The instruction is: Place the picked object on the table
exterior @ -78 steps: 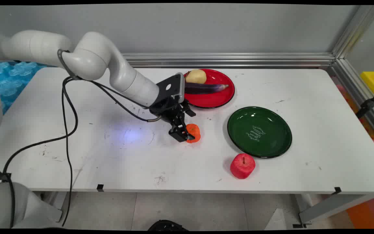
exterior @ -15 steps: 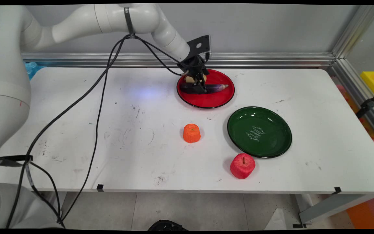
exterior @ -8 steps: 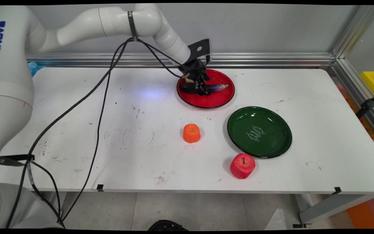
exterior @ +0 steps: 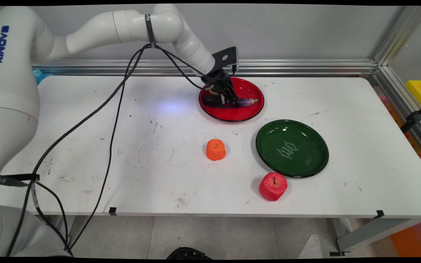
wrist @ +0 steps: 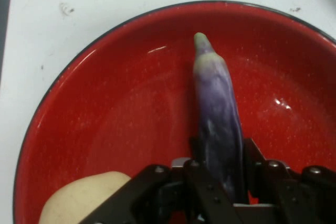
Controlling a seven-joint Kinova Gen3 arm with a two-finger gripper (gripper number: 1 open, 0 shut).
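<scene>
Gripper (exterior: 231, 101) down in red plate (exterior: 249, 113), fingers (wrist: 254, 156) closed on eggplant (wrist: 218, 124) mid-body. Eggplant lying on plate, potato (wrist: 84, 200) beside. Orange (exterior: 216, 149) well apart, apple (exterior: 273, 186) right by green plate (exterior: 292, 148).

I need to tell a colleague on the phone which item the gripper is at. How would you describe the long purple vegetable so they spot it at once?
Start at the red plate at the table's far side, beyond the green plate. On it lies the eggplant, with the gripper closed around it. It is long, slim and purple with a pale green tip, unlike the rounded yellowish potato beside it.
</scene>
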